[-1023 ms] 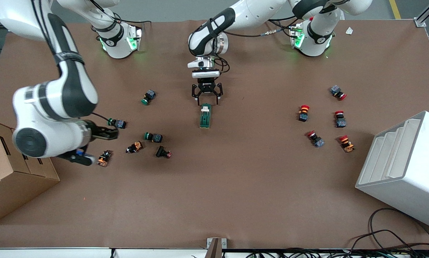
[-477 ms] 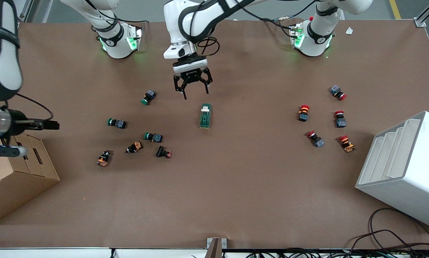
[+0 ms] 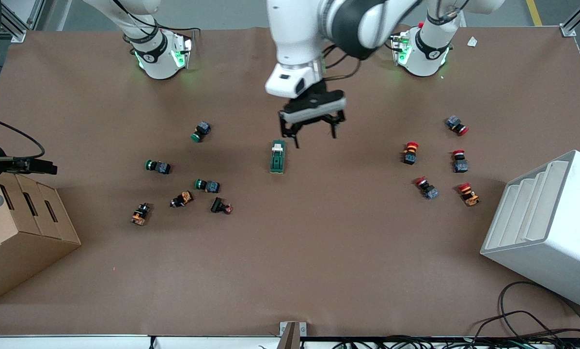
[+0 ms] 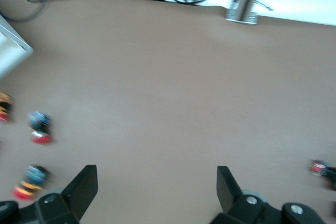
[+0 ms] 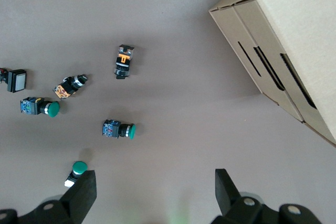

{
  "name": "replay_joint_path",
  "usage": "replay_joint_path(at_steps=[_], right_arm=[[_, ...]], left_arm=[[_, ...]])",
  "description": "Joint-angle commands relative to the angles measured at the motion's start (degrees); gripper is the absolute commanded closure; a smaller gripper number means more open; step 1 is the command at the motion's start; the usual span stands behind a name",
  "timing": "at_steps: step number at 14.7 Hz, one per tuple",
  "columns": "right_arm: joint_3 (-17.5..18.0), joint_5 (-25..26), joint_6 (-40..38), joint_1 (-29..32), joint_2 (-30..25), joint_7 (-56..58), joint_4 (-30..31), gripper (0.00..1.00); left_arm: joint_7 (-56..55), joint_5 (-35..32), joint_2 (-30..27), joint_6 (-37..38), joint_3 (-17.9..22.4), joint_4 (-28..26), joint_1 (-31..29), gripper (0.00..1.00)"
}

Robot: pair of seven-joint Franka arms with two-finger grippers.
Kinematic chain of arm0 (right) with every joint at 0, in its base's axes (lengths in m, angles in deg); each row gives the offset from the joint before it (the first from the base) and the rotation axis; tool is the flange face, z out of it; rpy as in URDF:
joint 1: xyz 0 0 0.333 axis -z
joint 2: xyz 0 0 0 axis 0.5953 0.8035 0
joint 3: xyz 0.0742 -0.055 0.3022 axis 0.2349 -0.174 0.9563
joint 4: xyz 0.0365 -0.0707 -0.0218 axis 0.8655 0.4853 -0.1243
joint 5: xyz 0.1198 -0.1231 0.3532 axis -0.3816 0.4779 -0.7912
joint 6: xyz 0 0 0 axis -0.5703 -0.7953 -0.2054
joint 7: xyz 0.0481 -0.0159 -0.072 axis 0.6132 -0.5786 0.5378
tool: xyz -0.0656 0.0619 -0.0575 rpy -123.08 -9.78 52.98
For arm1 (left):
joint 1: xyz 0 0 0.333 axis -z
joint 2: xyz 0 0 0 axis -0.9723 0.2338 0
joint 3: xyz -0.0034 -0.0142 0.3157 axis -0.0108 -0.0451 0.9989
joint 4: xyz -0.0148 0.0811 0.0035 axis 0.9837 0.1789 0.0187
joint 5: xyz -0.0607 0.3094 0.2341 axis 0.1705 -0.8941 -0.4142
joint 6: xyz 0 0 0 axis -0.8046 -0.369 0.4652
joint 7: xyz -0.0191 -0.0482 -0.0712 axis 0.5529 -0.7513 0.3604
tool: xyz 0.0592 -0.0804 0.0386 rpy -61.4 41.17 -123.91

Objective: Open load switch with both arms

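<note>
The load switch (image 3: pixel 277 156), a dark-green block with a white toggle at its end toward the robots' bases, lies on the brown table (image 3: pixel 319 252) near the middle. My left gripper (image 3: pixel 315 136) hangs open over the table just beside the toggle end, toward the left arm's end. In the left wrist view the left gripper (image 4: pixel 155 184) has only bare table between its fingers, and the switch is out of view. My right gripper (image 3: pixel 47 169) is at the right arm's end, above the cardboard box (image 3: pixel 23 232). The right gripper (image 5: pixel 155 192) is open and holds nothing.
Green and orange push buttons (image 3: pixel 207 185) lie scattered toward the right arm's end; some green ones (image 5: pixel 118 129) appear in the right wrist view. Red push buttons (image 3: pixel 411 152) lie toward the left arm's end beside a white stepped bin (image 3: pixel 546 223). Cables (image 3: pixel 537 320) trail at the front edge.
The left gripper lifted off the switch's toggle end, swung toward the right arm's side, then back to the other side. The right arm withdrew from the buttons to the cardboard box.
</note>
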Motion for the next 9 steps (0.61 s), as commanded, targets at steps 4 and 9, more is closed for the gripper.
replay_joint_path(at_steps=[4, 9], right_arm=[[0.88, 0.83, -3.97, -3.98, -0.33, -0.19, -1.83, 0.0], [0.44, -1.11, -6.17, -2.32, -2.35, -0.01, -1.21, 0.0]], left_arm=[[26.17, 14.68, -9.2, 2.91, 0.77, -0.89, -14.92, 0.0], [54.12, 28.67, -20.54, 6.42, 16.23, -7.39, -15.37, 0.0]])
